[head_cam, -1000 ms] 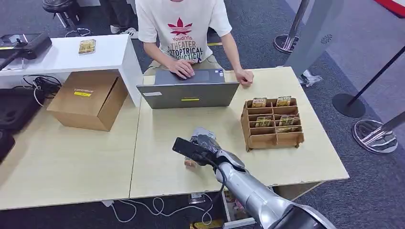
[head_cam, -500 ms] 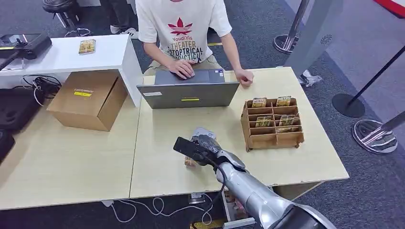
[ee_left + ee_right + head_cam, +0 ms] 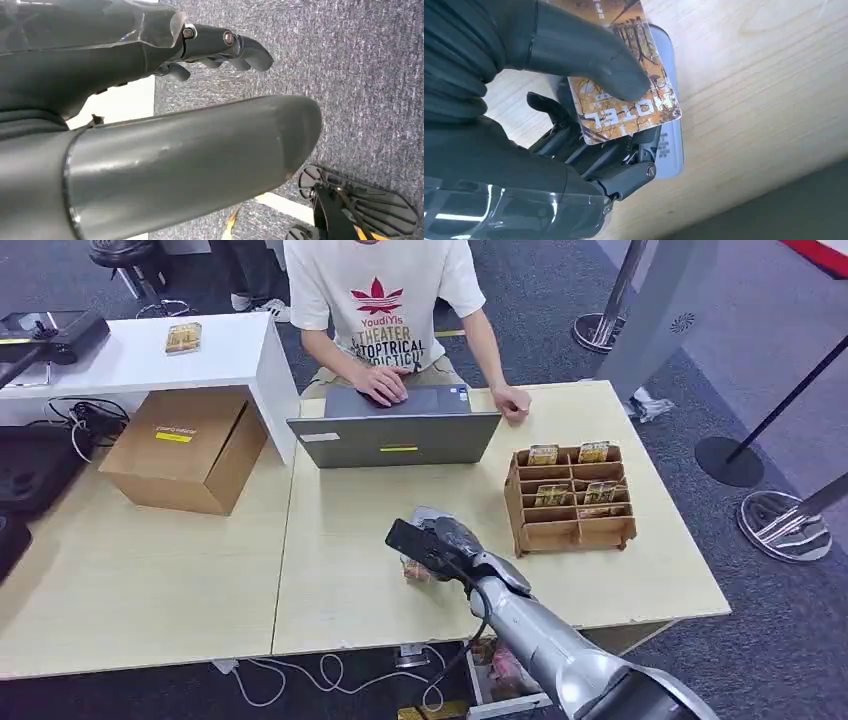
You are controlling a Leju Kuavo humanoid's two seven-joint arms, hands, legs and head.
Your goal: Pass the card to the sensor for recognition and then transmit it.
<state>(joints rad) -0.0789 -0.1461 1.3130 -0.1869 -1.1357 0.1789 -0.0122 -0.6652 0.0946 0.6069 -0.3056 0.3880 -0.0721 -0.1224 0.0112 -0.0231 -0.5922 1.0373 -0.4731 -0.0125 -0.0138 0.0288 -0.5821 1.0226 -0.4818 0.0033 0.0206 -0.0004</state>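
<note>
- A reception or check-in desk set up in an exhibition-hall sort of place, on grey carpet (image 3: 560, 300).
- A person (image 3: 380, 300) sits at the far side of the light wooden tabletop (image 3: 330, 560), working on a laptop (image 3: 395, 438).
- A wooden rack (image 3: 572, 498) holds hotel-style cards.
- Queue-barrier posts with round bases (image 3: 730, 460) stand to the right.
- A cardboard box (image 3: 185, 448) sits at the left.
</note>
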